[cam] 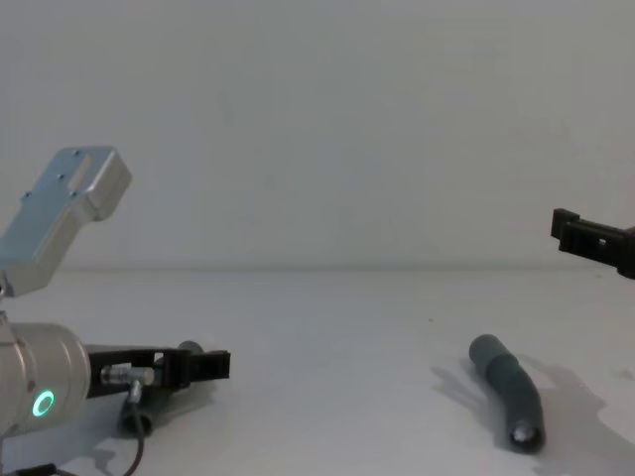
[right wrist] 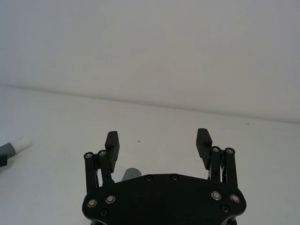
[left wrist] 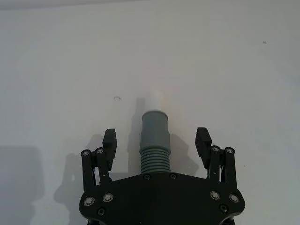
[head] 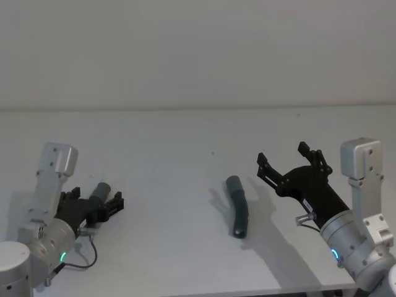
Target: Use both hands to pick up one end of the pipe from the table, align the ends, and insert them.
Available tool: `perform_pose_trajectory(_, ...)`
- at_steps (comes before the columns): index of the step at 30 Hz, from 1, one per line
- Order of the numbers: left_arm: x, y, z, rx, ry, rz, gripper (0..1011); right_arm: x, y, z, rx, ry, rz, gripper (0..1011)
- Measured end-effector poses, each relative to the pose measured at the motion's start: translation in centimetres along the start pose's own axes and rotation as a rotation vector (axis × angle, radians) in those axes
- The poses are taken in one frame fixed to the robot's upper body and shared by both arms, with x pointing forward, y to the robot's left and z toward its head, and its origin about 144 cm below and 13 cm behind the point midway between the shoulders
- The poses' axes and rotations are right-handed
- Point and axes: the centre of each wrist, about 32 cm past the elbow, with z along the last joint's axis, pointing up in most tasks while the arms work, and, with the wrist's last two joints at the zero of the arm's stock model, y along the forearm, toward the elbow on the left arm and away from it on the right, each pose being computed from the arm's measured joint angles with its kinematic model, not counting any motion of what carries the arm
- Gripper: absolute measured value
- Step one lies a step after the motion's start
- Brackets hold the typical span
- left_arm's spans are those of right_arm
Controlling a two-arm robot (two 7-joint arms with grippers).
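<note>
While the left gripper (left wrist: 156, 136) sits low over the tabletop (head: 173, 154), jaws released either side of the white-tipped hose piece (left wrist: 154, 127), apparently not touching it, second hose piece (head: 239, 210) lying right of centre, right gripper (head: 283, 156) raised beside it, jaws spread.

One pipe piece (left wrist: 153, 136) lies inside the left tool (left wrist: 156, 137), the other piece (head: 239, 210) left of the right tool (head: 283, 156).

Grey socket hose (head: 239, 207) flat centre-right; white-tipped hose (left wrist: 153, 140) far left.

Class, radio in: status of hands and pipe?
Left hand open, straddling white-tipped piece on table. Right hand open, raised beside other piece. Ends not joined.
</note>
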Motion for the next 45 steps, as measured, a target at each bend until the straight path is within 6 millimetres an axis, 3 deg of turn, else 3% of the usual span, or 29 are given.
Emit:
perform_pose_trajectory(10,0.0,-0.4,0.2,0.029,-0.003,-0.011,953,0.0,0.0,0.0,0.000,0.000,0.000,1000)
perform_pose_trajectory(16,-0.1,-0.3,0.2,0.040,-0.006,-0.013,813,0.0,0.0,0.0,0.000,0.000,0.000,1000)
perform_pose_trajectory(22,-0.4,-0.2,0.2,0.047,-0.010,-0.016,586,0.0,0.0,0.0,0.000,0.000,0.000,1000)
perform_pose_trajectory(23,-0.4,-0.2,0.2,0.047,-0.010,-0.016,586,0.0,0.0,0.0,0.000,0.000,0.000,1000)
perform_pose_trajectory(24,-0.5,-0.1,0.2,0.048,-0.011,-0.017,517,0.0,0.0,0.0,0.000,0.000,0.000,1000)
perform_pose_trajectory(30,-0.7,0.0,0.0,0.050,-0.013,-0.018,358,0.0,0.0,0.0,0.000,0.000,0.000,1000)
perform_pose_trajectory(45,-1.7,-0.2,-0.5,0.021,-0.017,-0.039,355,0.0,0.0,0.0,0.000,0.000,0.000,1000)
